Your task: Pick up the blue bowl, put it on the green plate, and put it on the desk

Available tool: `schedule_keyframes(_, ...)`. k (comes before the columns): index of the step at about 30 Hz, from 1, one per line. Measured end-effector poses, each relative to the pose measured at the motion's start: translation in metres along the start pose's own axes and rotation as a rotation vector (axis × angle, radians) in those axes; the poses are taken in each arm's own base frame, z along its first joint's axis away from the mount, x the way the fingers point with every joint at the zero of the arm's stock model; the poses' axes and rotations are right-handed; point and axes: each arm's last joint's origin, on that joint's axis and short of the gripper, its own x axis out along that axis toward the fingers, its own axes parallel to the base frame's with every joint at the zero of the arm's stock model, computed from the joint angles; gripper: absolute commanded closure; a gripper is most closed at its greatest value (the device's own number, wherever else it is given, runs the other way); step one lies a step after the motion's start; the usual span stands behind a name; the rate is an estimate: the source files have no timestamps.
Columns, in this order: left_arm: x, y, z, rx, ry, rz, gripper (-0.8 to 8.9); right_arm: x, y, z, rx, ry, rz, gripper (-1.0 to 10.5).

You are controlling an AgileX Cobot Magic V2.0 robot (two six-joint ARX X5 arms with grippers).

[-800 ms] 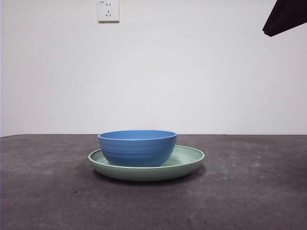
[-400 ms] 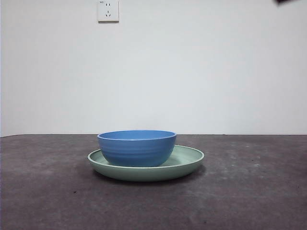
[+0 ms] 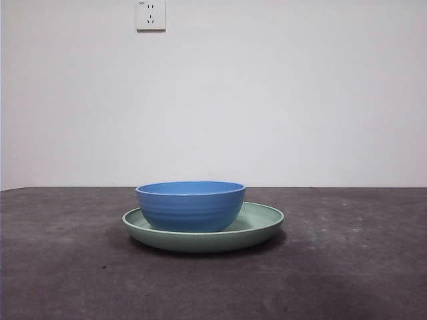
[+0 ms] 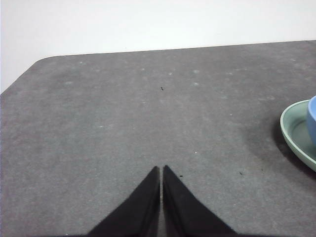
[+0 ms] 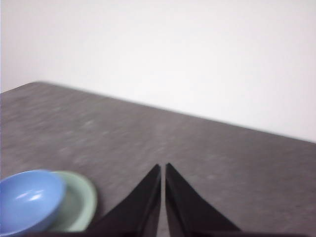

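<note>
Front view shows the bowl point(image 3: 191, 205) sitting upright inside the plate point(image 3: 263, 223), toward the plate's left half, and the plate resting flat on the desk point(image 3: 347, 267); no arm appears in this view. Left wrist view shows the left gripper point(image 4: 161, 170) with its two black jaws pressed together and holding nothing, hovering over bare desk, well apart from the plate, whose rim and a sliver of bowl show only at the picture's edge. Right wrist view, somewhat blurred, shows the right gripper point(image 5: 163, 168) likewise clenched on nothing, raised above the desk with the bowl point(image 5: 28, 197) and plate point(image 5: 81, 202) off to one side and apart from it. Judging by how things lie, the bowl is already on the plate, so what remains is probably only drawing the arms back. The risks, were the bowl to be lifted again, are several: the bowl's wall is smooth and curved, so jaws closing on the rim could slip; the bowl sits off-centre on a glossy plate, so a sideways nudge could slide it against the raised rim or drag the plate along; and a tilted lift could tip the bowl or let it fall on the plate. As for writing, none can be read: the wall outlet point(image 3: 151, 15) carries a tiny mark too small to make out, and bowl and plate bear no visible labels.
</note>
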Motion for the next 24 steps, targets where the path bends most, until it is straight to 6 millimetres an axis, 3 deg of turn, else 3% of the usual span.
schedule_keyframes(6, 0.000, 0.000, 0.000, 0.000, 0.000, 0.000, 8.03, 0.000, -0.001, -0.050, -0.032, -0.096, -0.106, 9.4)
schedule_keyframes(14, 0.000, 0.000, 0.000, 0.000, 0.000, 0.000, 8.03, 0.003, -0.002, -0.109, 0.010, -0.082, -0.214, 9.4)
schedule_keyframes(24, 0.000, 0.000, 0.000, 0.000, 0.000, 0.000, 8.03, 0.006, -0.002, -0.144, 0.054, -0.032, -0.232, 9.4)
